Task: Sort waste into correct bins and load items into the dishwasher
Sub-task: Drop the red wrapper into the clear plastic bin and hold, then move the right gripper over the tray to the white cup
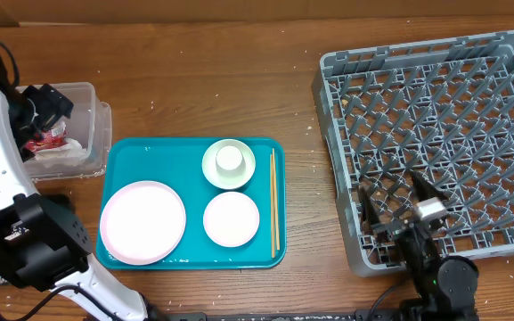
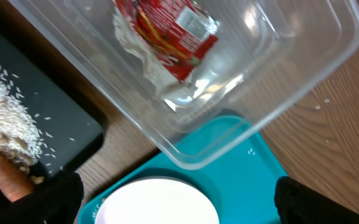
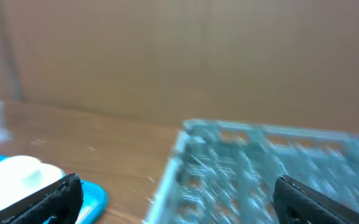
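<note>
while both my hands hang with fingers spread apart, the wooden surface (image 1: pixel 239 80) carries everything. the grey dish rack (image 1: pixel 435 125) fills the right side. my right hand (image 1: pixel 395 203) hangs over its near left part, clamped on nothing.

the teal serving tray (image 1: pixel 123 152) lies in the middle, left of the rack. far left of it sits the clear tub (image 2: pixel 303 62), its near corner overlapping the serving tray's corner in my left wrist view. my left hand (image 2: pixel 179 204) hovers above that tub, also gripping nothing. the black tray (image 2: pixel 67 118) lies just beside the tub.

on the serving tray the pale pink plate (image 1: pixel 142 221) sits near left. the pale pink bowl (image 1: pixel 231 218) is right of it, and the white bowl (image 1: pixel 229 169) is farther back. the tiny white cup (image 1: pixel 229 158) stands inside the white bowl. the chopsticks (image 1: pixel 273 201) lie along the serving tray's right edge, pointing near to far.

inside the tub the crumpled napkin (image 2: pixel 143 59) lies under the red sauce packet (image 2: pixel 173 37). on the black tray the orange stick (image 2: pixel 2 175) rests beside the heap of rice grains (image 2: pixel 5 112).
</note>
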{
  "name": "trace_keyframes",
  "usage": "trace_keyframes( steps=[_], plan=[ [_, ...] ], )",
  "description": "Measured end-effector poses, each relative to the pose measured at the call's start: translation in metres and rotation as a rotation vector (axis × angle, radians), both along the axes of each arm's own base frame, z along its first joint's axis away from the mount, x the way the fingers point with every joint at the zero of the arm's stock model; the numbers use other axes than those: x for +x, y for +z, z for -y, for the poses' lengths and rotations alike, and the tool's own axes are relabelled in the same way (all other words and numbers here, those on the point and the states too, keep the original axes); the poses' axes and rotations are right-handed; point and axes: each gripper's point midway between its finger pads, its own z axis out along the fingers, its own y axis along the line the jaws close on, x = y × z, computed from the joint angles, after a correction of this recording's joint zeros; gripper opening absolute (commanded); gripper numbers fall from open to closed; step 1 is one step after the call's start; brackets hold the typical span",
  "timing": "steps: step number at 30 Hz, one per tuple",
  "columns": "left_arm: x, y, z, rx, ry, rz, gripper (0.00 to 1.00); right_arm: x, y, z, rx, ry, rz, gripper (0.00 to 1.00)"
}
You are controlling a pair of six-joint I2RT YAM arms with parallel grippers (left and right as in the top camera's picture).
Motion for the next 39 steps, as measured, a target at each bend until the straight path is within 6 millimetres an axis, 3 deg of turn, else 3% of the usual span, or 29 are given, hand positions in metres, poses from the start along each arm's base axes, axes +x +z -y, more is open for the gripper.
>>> trace_keyframes(
  steps=[2, 4, 6, 8, 12, 14, 20, 25, 26, 29, 30, 33, 35, 38, 39],
  plan=[
    [0.000, 0.000, -0.002, 0.008, 0.003, -0.002, 1.00, -0.015, 0.029, -0.022, -0.011, 0.140, 0.131, 1.00],
    [-0.001, 0.000, -0.002, 0.010, 0.003, -0.004, 1.00, -0.047, 0.052, -0.054, -0.063, 0.369, 0.274, 1.00],
    [-0.001, 0.000, -0.003, 0.013, 0.004, -0.005, 1.00, -0.077, 0.060, -0.075, -0.126, 0.549, 0.365, 1.00],
    [-0.001, 0.000, -0.003, 0.013, 0.004, -0.005, 1.00, -0.105, 0.056, -0.092, -0.191, 0.720, 0.409, 1.00],
    [-0.001, 0.000, -0.003, 0.014, 0.004, -0.005, 1.00, -0.131, 0.080, -0.093, -0.269, 0.739, 0.619, 1.00],
    [-0.001, 0.000, -0.003, 0.013, 0.004, -0.005, 1.00, -0.132, 0.094, -0.088, -0.263, 0.679, 0.691, 1.00],
    [-0.001, 0.000, -0.003, 0.014, 0.004, -0.005, 1.00, -0.102, 0.139, -0.050, -0.106, 0.359, 0.706, 1.00],
    [-0.001, 0.000, -0.003, 0.014, 0.004, -0.005, 1.00, -0.095, 0.207, -0.023, -0.027, 0.190, 0.700, 1.00],
    [-0.001, 0.000, -0.003, 0.014, 0.004, -0.005, 1.00, -0.095, 0.229, -0.019, -0.015, 0.166, 0.702, 1.00],
    [-0.001, 0.000, -0.003, 0.015, 0.004, -0.007, 1.00, -0.081, 0.265, -0.017, -0.006, 0.142, 0.644, 1.00],
    [-0.001, 0.000, -0.003, 0.016, 0.004, -0.006, 1.00, -0.070, 0.282, -0.017, -0.007, 0.139, 0.600, 1.00],
    [-0.001, 0.000, -0.003, 0.016, 0.004, -0.007, 1.00, -0.029, 0.308, -0.030, -0.028, 0.194, 0.405, 1.00],
    [-0.001, -0.001, -0.003, 0.016, 0.004, -0.008, 1.00, 0.002, 0.311, -0.046, -0.045, 0.287, 0.219, 1.00],
    [-0.002, -0.001, -0.004, 0.018, 0.005, -0.010, 1.00, 0.038, 0.301, -0.067, -0.045, 0.406, -0.044, 1.00],
    [-0.002, -0.001, -0.004, 0.019, 0.005, -0.010, 1.00, 0.051, 0.289, -0.077, -0.033, 0.469, -0.180, 1.00]
  ],
)
